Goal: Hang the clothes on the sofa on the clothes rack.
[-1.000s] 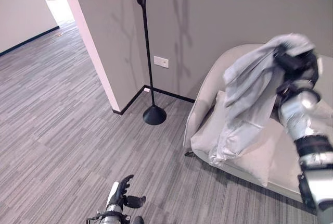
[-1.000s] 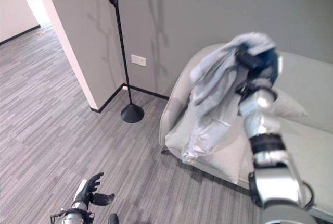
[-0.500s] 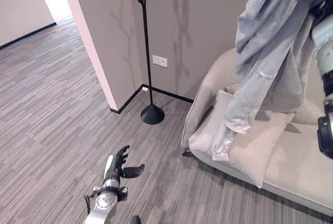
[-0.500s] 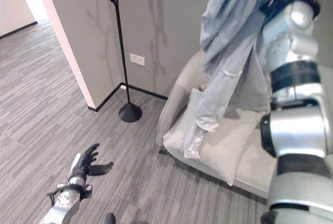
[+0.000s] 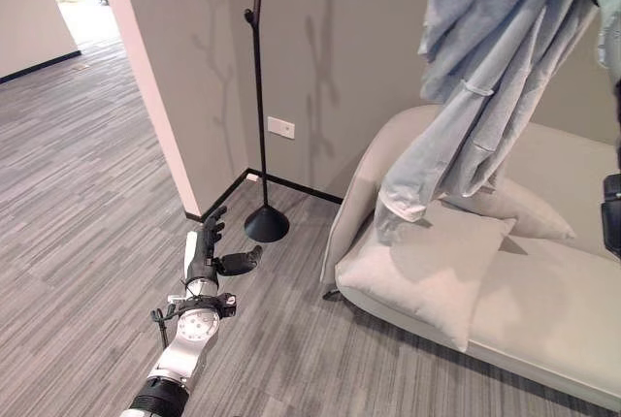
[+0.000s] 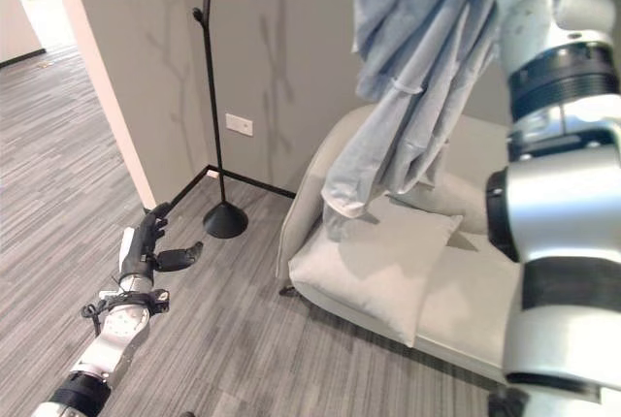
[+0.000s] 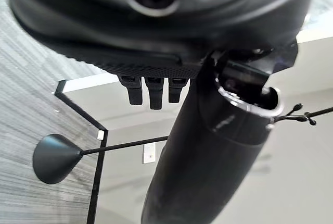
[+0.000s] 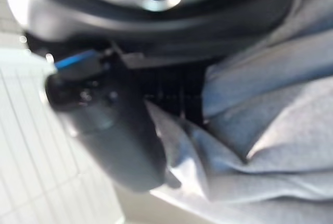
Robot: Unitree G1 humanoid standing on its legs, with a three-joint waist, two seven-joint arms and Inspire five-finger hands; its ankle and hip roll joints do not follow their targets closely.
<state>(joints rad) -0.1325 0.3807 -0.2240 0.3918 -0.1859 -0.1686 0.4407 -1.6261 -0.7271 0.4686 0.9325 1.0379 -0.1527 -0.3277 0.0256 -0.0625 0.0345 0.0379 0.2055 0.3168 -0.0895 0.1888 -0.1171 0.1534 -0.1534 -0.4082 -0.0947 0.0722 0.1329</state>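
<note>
Since a second earlier, the right arm had carried the pale blue shirt [image 5: 495,68] from cushion level up high, so it dangled at about one o'clock above the grey sofa [image 5: 543,301], its sleeve end hanging just over the cushion [image 5: 417,276]. The right hand [image 8: 109,130] had its thumb clamped against the cloth, gripping it. The left hand [image 5: 209,257], low at seven o'clock, had risen with fingers relaxed and apart, empty. The black clothes rack [image 5: 260,97] stood at eleven o'clock against the wall, well apart from the shirt.
</note>
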